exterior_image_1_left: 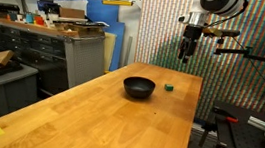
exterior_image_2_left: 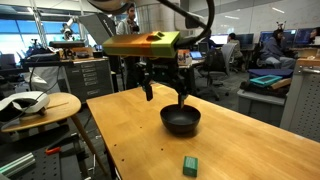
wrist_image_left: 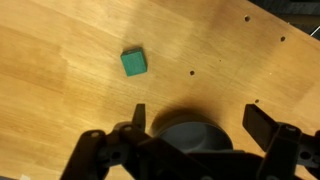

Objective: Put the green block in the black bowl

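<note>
Wooden surface (exterior_image_1_left: 88,109) in a cluttered lab, with cabinets (exterior_image_1_left: 35,48) behind. The claw (exterior_image_2_left: 165,88) hangs well above it, its fingers (wrist_image_left: 258,122) spread with nothing between them. Below and off to one side, the wrist view frames the black bowl (wrist_image_left: 190,137) between the fingers. The green block (wrist_image_left: 134,63) rests on bare wood past the bowl's rim and apart from it. It lies ahead of the claw, off toward the finger at that view's left. Reaching it likely means shifting that way, then descending.

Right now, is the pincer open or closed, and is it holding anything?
The pincer is open and holds nothing; the green block lies on the table, apart from it.
</note>
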{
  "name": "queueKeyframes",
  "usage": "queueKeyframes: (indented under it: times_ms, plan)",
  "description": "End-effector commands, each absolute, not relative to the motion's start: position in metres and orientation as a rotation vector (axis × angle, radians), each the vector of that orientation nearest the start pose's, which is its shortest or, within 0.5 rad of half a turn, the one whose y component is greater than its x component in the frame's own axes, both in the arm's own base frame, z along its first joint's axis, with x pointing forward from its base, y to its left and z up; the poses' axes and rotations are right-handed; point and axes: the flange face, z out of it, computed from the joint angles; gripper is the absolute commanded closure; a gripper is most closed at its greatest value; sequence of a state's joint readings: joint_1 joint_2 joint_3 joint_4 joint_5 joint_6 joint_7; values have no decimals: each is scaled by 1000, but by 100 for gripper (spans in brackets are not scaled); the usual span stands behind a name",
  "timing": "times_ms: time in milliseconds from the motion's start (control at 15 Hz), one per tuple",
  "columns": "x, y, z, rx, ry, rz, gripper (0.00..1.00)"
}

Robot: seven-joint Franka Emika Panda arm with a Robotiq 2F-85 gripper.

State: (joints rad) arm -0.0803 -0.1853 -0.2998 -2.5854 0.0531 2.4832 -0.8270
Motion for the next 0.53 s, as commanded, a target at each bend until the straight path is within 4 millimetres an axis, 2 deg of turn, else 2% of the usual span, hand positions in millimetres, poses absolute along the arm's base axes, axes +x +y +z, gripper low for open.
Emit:
queueKeyframes:
  times_ms: [0, 467]
  plan:
    - [413, -169, 304, -3046, -708, -193, 0]
    - [421, -170, 257, -3052, -734, -201, 0]
